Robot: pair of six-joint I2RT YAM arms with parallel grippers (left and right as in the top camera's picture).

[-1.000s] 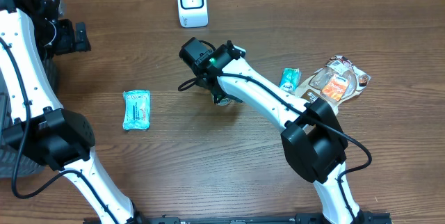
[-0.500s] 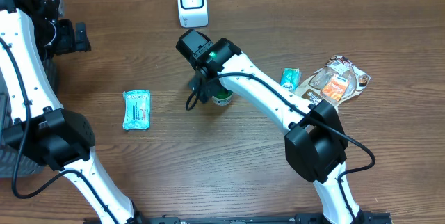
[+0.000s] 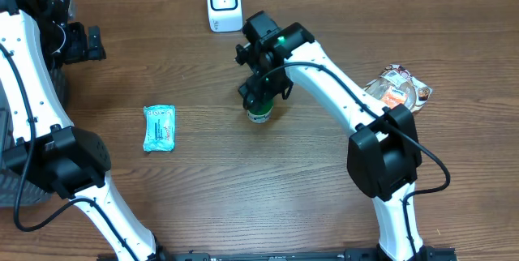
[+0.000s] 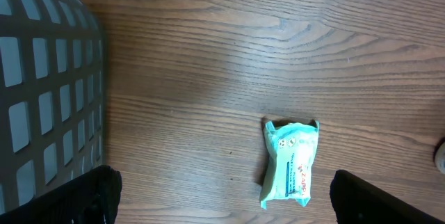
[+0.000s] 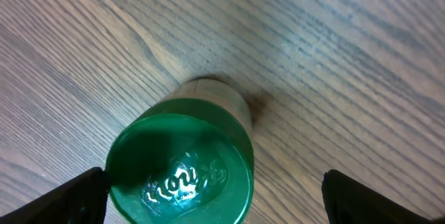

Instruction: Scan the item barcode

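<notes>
Right wrist: right end effector (image 5: 219, 200) spread wide, green-capped bottle (image 5: 182, 175) off-centre between its jaws; left end effector (image 4: 229, 196) likewise spread.

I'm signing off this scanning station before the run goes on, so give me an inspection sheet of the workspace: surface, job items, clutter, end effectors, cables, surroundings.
Surface: wooden table, no spills or marks seen.
Job's things: white scanner upright at the far edge; green-capped bottle standing upright in front of it.
Clutter: teal packet lying flat on the left; snack pouches on the right.
End effectors: right end effector open, above the bottle, not gripping it; left end effector open and empty, far left.
Cables: black cable looping off the right arm, clear of the items.
Surroundings: grey basket at the left edge; nothing else seen.
</notes>
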